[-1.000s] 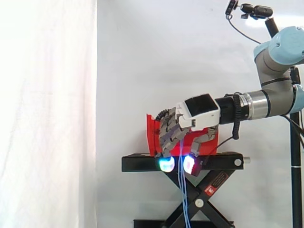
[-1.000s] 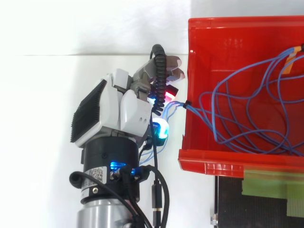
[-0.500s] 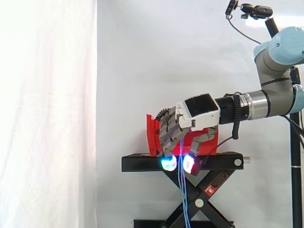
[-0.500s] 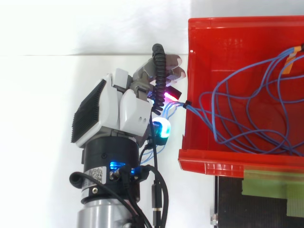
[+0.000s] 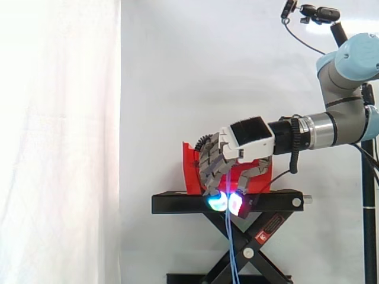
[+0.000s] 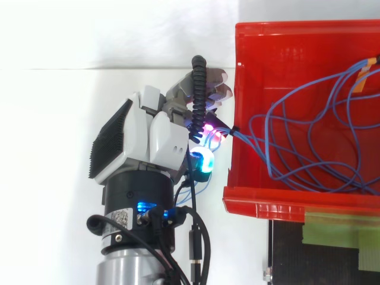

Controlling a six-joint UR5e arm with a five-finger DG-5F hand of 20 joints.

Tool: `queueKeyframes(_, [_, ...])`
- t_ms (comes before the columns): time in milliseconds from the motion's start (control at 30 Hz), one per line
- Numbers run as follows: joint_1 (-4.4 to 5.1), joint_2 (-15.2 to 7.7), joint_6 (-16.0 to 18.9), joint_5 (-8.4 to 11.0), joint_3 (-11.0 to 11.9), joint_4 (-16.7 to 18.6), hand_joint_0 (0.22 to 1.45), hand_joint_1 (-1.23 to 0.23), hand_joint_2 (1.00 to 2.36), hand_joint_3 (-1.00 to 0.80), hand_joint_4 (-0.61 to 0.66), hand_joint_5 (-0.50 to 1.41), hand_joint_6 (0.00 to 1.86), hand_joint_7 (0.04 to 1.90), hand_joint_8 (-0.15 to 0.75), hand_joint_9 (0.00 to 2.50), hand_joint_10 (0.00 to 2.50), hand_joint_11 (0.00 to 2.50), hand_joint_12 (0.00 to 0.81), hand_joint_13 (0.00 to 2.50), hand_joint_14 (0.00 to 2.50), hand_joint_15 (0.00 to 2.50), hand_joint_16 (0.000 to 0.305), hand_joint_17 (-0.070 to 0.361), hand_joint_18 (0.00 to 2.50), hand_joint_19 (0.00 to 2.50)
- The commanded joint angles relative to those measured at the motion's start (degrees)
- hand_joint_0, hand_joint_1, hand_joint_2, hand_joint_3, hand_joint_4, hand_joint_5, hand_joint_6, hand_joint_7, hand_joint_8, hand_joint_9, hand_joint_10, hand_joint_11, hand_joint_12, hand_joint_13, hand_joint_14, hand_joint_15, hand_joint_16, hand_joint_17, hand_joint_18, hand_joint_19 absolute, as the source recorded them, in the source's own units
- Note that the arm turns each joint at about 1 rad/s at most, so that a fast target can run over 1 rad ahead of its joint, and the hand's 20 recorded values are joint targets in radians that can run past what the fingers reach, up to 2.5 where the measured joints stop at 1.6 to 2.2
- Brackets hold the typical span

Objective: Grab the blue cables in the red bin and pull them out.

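Fingertips (image 6: pixel 208 129) of the robot hand (image 6: pixel 159 135) pinch tighter than before on the blue cables (image 6: pixel 240 135) (just outside the red bin (image 6: pixel 279 202)); they hang below it.

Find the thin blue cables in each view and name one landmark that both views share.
Side view: the thin blue cables hang straight down from the robot hand, in front of the black scissor stand.
Top view: they loop inside the bin and cross its left wall to the robot hand.
Shared landmark: the red plastic bin.
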Motion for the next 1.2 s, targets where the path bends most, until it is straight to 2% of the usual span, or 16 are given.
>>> queueKeyframes(0, [-0.01, 0.0, 0.0, 0.00, 0.1, 0.0, 0.81, -0.93, 1.00, -1.00, 0.01, 0.86, 0.13, 0.82, 0.234, 0.90, 0.02, 0.86, 0.345, 0.85, 0.03, 0.67, 0.043, 0.098, 0.63, 0.56])
queueKeyframes(133, [-0.01, 0.0, 0.0, 0.00, 0.0, 0.0, 0.81, -0.93, 1.00, -1.00, 0.02, 0.88, 0.00, 0.84, 0.238, 0.89, 0.02, 0.86, 0.345, 0.85, 0.02, 0.66, 0.044, 0.098, 0.63, 0.57])
queueKeyframes(333, [-0.01, 0.1, 0.0, 0.00, 0.0, -0.2, 0.80, -0.93, 1.00, -1.00, 0.05, 0.82, 0.01, 0.72, 0.236, 0.88, 0.02, 0.84, 0.343, 0.85, 0.02, 0.67, 0.044, 0.099, 0.62, 0.57])
queueKeyframes(700, [-0.10, 0.0, -1.0, 0.00, 0.1, -0.2, 0.80, -0.93, 1.00, -1.00, 0.06, 0.79, 0.01, 0.65, 0.238, 0.87, 0.02, 0.83, 0.347, 0.84, 0.03, 0.67, 0.044, 0.099, 0.62, 0.57])
queueKeyframes(867, [-0.10, 0.0, -1.0, 0.00, 0.0, -0.1, 0.80, -0.93, 1.00, -1.00, 0.04, 0.80, 0.01, 0.66, 0.234, 0.87, 0.02, 0.83, 0.345, 0.84, 0.02, 0.67, 0.044, 0.099, 0.62, 0.57])
queueKeyframes(1167, [-0.10, 0.0, -1.1, 0.00, 0.0, 0.0, 0.81, -0.94, 1.00, -1.00, -0.01, 0.90, 0.03, 0.85, 0.234, 0.89, 0.02, 0.86, 0.345, 0.85, 0.02, 0.67, 0.044, 0.098, 0.63, 0.57])
